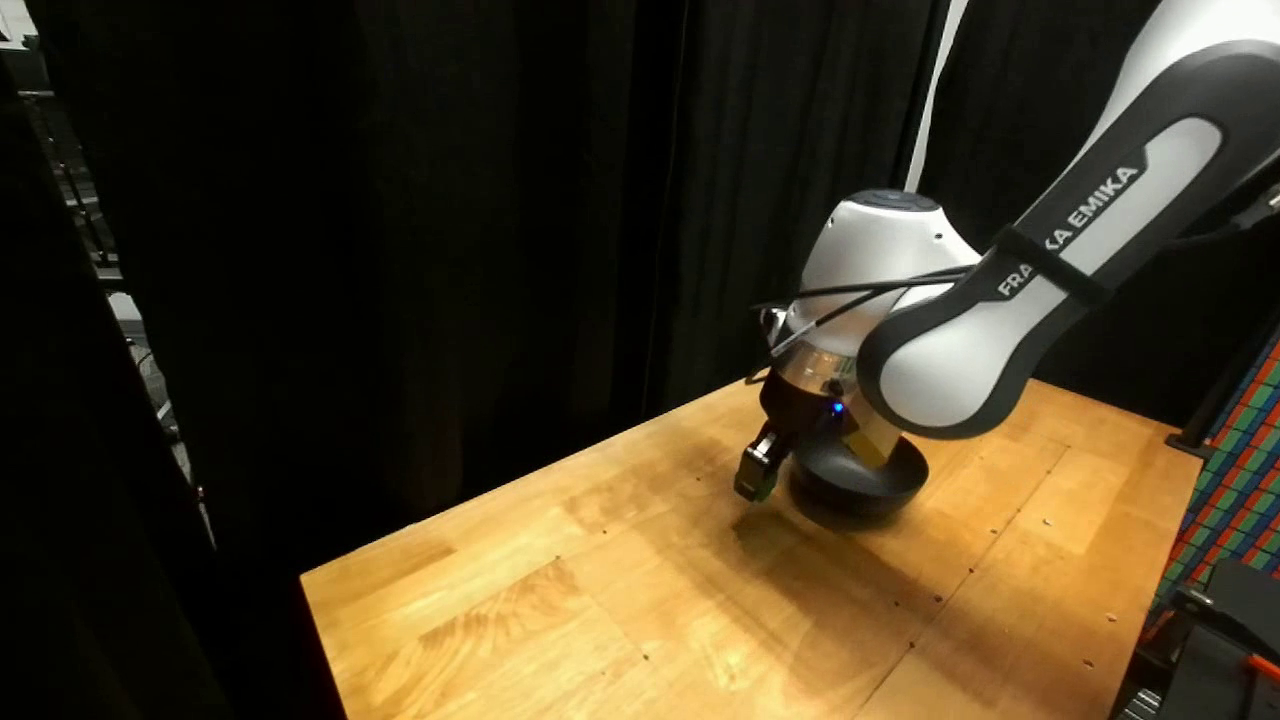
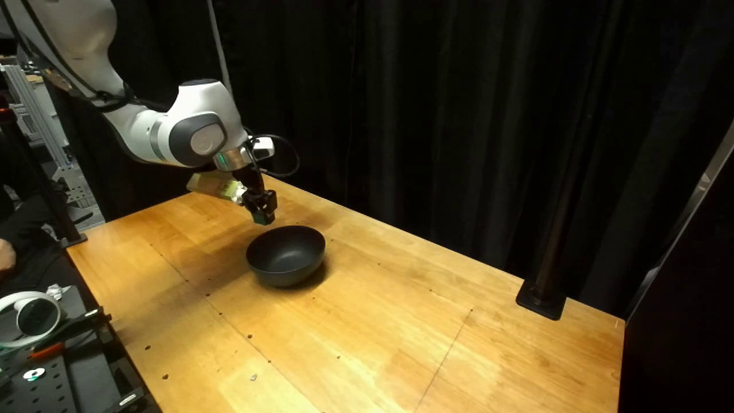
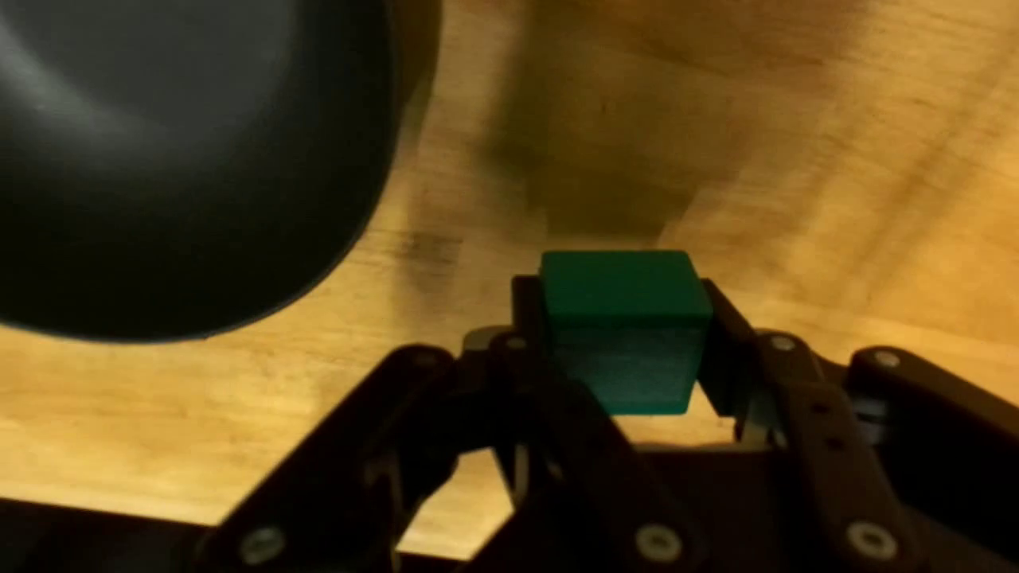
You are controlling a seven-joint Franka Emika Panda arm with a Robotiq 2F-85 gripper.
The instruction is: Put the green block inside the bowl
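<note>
The green block (image 3: pixel 625 342) is clamped between the two black fingers of my gripper (image 3: pixel 621 326) in the wrist view. The gripper is shut on it and holds it above the table, beside the bowl. The black bowl (image 3: pixel 183 215) is at the upper left of the wrist view, partly cut off by the frame. In an exterior view, the bowl (image 2: pixel 287 269) stands upright, just below and to the right of the gripper (image 2: pixel 261 203) with the block (image 2: pixel 264 218). In an exterior view, the bowl (image 1: pixel 855 495) is partly covered by the arm, right of the gripper (image 1: pixel 758 470).
The wooden table (image 1: pixel 620 590) has a back edge close to black curtains (image 2: pixel 424 143). A black pole base (image 2: pixel 541 299) stands at its far right corner in an exterior view. A side cart with a white ring-shaped device (image 2: pixel 28 315) stands beside the table.
</note>
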